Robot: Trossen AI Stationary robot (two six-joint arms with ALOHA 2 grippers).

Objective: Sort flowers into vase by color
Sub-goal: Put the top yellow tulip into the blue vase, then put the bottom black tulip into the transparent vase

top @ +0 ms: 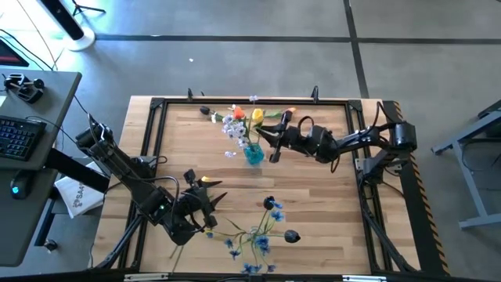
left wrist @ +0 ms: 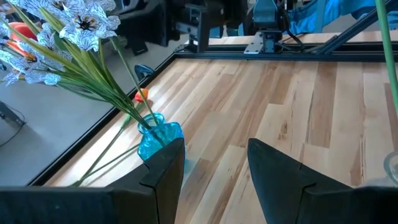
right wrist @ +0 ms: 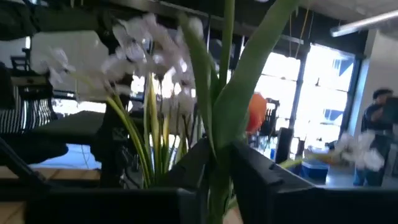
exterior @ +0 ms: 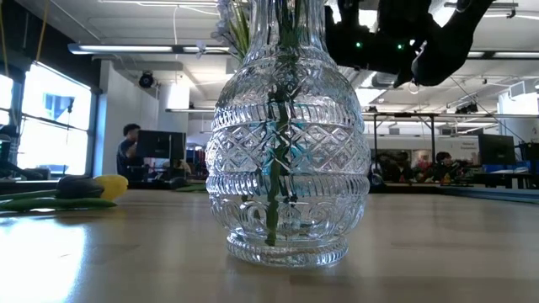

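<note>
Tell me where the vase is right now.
In the high view the vase stands upright on the table's far-centre part, holding white and yellow flowers, with the right pincer just beside it on its right.

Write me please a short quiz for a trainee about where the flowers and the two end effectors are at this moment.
1. True or false: the blue flowers lie on the table, outside the vase.
2. Which one is right beside the vase? A) the left end effector B) the right end effector C) neither
3. Fill in the gap: the left end effector, near the table's front left, is ___ with nothing between its fingers.

Key: 1 false; 2 B; 3 open.
</note>
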